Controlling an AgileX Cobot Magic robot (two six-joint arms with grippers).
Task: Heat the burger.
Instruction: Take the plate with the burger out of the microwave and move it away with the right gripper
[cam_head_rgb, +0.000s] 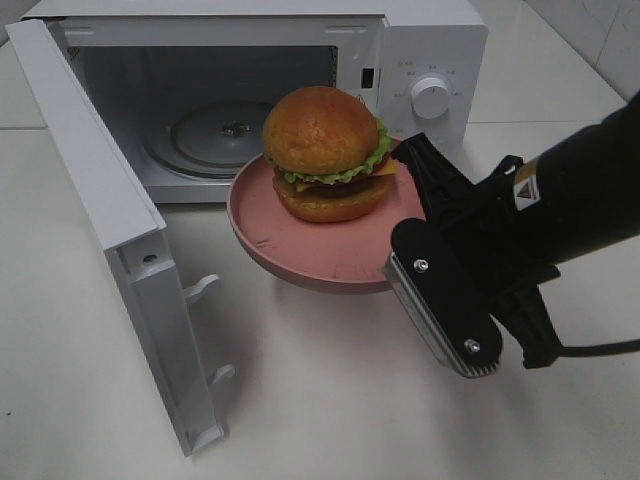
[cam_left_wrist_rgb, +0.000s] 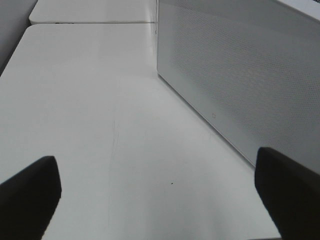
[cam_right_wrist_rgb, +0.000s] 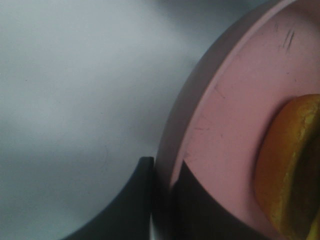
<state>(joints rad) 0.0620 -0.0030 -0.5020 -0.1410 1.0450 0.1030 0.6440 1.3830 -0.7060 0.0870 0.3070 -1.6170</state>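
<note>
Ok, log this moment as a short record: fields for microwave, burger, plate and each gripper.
microwave: door swung fully open, glass turntable bare
burger: upright on the pink plate, in front of the cavity opening
pink plate: lifted off the table, outside the microwave, rim pinched
right gripper: shut on the pink plate's rim
left gripper: open, holding nothing, beside the microwave door's outer face

A staged kitchen corner in a robotics lab is suggested. A white microwave (cam_head_rgb: 300, 90) with its door (cam_head_rgb: 110, 230) swung open is set on a plain white worktop (cam_head_rgb: 320, 410), made up of separate panels whose seams can be seen, and pale wall tiles (cam_head_rgb: 600, 35) are seen behind it.
</note>
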